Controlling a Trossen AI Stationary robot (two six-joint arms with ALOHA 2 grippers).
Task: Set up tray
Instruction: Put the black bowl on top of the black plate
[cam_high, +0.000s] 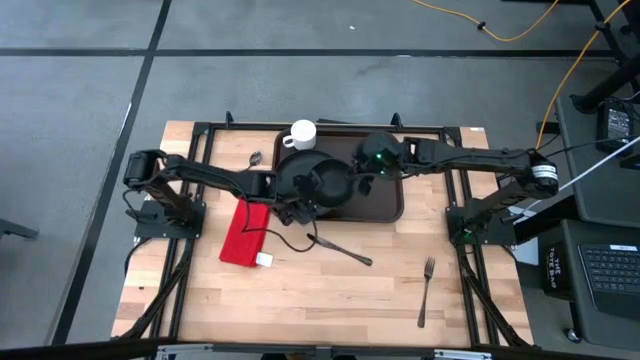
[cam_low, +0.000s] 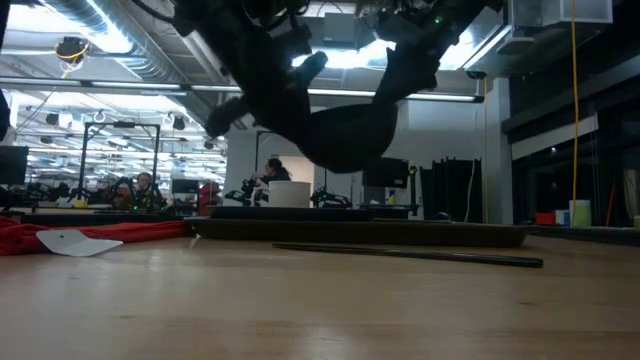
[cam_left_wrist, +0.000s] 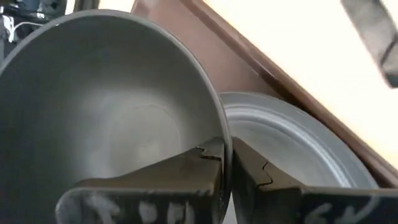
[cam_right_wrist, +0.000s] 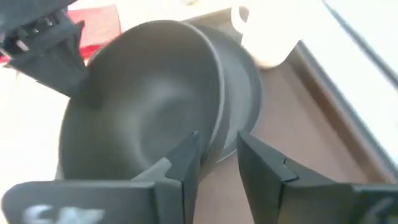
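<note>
Two hands meet at one load here: your left hand pinches the rim of the deep round black bowl, your right hand is closing on it from the opposite side, and the left carries it tilted in the air above the large dark brown rectangular plastic tray. That tray sits on the wooden worktop against its far edge, about midway along, with a round black plate lying on it under the bowl and a white ceramic mug at the tray's far left corner. A red folded napkin lies just off the tray toward the left edge, and a metal fork and a metal knife rest nearer the front. Watch the grip: if one arm moves faster than the other, the bowl could twist out of a pinch and drop onto the plate. Swinging left risks clipping the mug, which stands close to the bowl.
</note>
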